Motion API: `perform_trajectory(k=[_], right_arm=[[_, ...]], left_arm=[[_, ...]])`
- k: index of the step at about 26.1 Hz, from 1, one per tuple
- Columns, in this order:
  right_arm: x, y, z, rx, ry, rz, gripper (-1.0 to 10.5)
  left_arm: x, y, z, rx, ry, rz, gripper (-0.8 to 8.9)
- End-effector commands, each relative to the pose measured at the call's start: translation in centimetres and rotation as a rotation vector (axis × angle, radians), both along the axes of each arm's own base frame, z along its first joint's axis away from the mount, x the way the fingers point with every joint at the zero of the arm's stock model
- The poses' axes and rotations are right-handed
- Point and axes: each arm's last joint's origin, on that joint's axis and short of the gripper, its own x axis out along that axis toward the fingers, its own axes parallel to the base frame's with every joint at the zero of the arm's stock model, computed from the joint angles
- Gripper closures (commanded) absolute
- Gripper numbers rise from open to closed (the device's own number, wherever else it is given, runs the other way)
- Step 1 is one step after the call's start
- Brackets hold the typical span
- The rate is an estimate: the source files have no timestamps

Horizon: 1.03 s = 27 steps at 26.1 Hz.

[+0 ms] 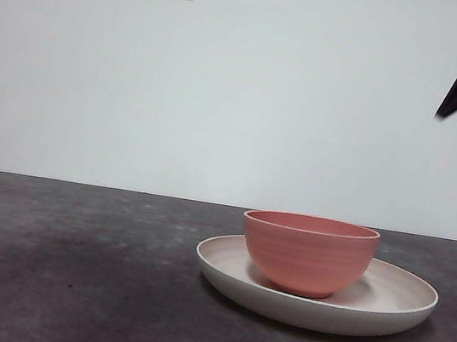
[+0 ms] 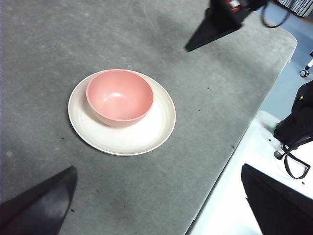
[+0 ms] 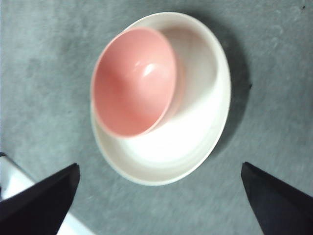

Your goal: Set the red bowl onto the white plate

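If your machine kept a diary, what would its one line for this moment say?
red bowl: upright on white plate, off-centre | left gripper: open, empty, raised | right gripper: open, empty, above plate | placement: looks done

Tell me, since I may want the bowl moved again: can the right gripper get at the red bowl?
Probably yes: the right gripper hangs open above the red bowl on the white plate, nothing between.
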Motion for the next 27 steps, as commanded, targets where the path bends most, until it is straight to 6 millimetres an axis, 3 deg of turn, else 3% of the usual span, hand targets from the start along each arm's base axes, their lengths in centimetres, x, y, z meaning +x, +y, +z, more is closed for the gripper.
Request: perform_trajectory(k=[1, 5, 9, 13, 22, 27], right_arm=[[1.7, 0.0, -1.1, -0.004, 0.002, 0.019, 4.6], [3.3, 0.0, -2.9, -0.006, 0.04, 0.023, 4.7], [4.6, 0.0, -4.5, -0.007, 0.054, 0.028, 5.9], [5.7, 0.2, -5.9, -0.005, 0.058, 0.032, 6.3], [7.2, 1.5, -8.7, -0.002, 0.099, 0.061, 6.3], [7.7, 2.7, -9.9, -0.002, 0.125, 0.08, 7.4]], left_arm=[[0.0, -0.1, 0.5, -0.022, -0.014, -0.006, 2.51], [0.0, -0.1, 0.5, -0.021, -0.013, -0.006, 2.51], [0.0, -0.1, 0.5, -0.021, -0.013, -0.006, 2.51], [0.0, -0.1, 0.5, -0.021, -0.013, -0.006, 2.51], [0.0, -0.1, 0.5, -0.021, -0.013, -0.006, 2.51], [0.0, -0.1, 0.5, -0.022, -0.014, -0.006, 2.51]])
